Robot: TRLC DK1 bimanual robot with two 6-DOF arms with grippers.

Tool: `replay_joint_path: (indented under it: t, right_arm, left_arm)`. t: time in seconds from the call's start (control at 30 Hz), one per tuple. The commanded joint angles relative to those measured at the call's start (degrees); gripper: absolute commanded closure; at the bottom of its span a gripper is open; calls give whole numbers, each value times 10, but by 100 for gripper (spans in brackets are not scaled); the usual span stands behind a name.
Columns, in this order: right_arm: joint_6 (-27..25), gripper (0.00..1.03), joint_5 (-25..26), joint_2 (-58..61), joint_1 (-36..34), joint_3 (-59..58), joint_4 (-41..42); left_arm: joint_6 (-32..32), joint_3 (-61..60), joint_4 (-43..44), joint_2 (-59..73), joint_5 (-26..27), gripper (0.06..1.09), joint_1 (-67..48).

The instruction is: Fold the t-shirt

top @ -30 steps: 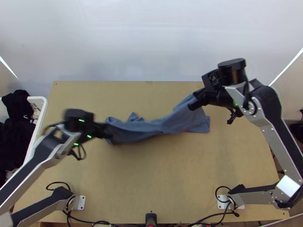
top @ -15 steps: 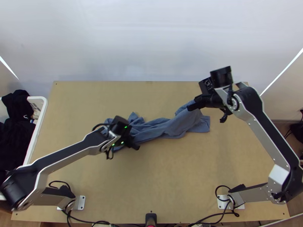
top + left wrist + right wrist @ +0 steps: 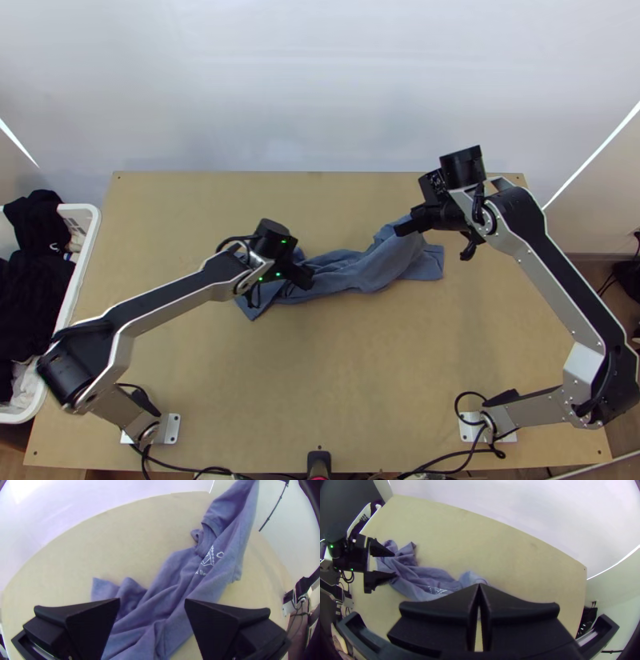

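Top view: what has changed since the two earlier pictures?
The left gripper has moved rightward along the t-shirt, where it hovers open. The right gripper has shifted only slightly toward the near edge. It still holds its raised part; the shirt's far-right corner stayed put.

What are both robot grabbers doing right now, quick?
Left gripper: open, over the t-shirt, holding nothing.
Right gripper: closed, holding the t-shirt's raised end.

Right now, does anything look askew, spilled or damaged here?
Nothing looks spilled or damaged. The t-shirt lies bunched and askew across the table, one end raised in the right end effector: untidy, but plausible mid-fold.
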Motion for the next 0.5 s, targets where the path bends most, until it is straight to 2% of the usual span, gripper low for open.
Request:
replay_joint_path:
  t: [0.0, 0.07, 0.13, 0.2, 0.33, 0.47]
  right_arm:
    - [-7, 100, 2, -7, -20, -13, 8]
    - [-8, 100, 2, -11, -24, -19, 13]
    - [-9, 100, 2, -15, -26, -27, 20]
    - [-9, 100, 1, -15, -26, -33, 25]
    - [-5, 100, 1, -23, -20, -38, 33]
    - [-1, 100, 1, -29, -15, -45, 41]
  left_arm:
    - [131, -54, -62, -147, -44, 10, 16]
    - [177, -76, -115, -208, -44, 10, 31]
    - [230, -116, -113, -273, -82, 10, 33]
    - [261, -158, -103, -339, -87, 10, 31]
    - [271, -213, -104, -411, -88, 10, -4]
    - [260, -256, -130, -426, -105, 10, -43]
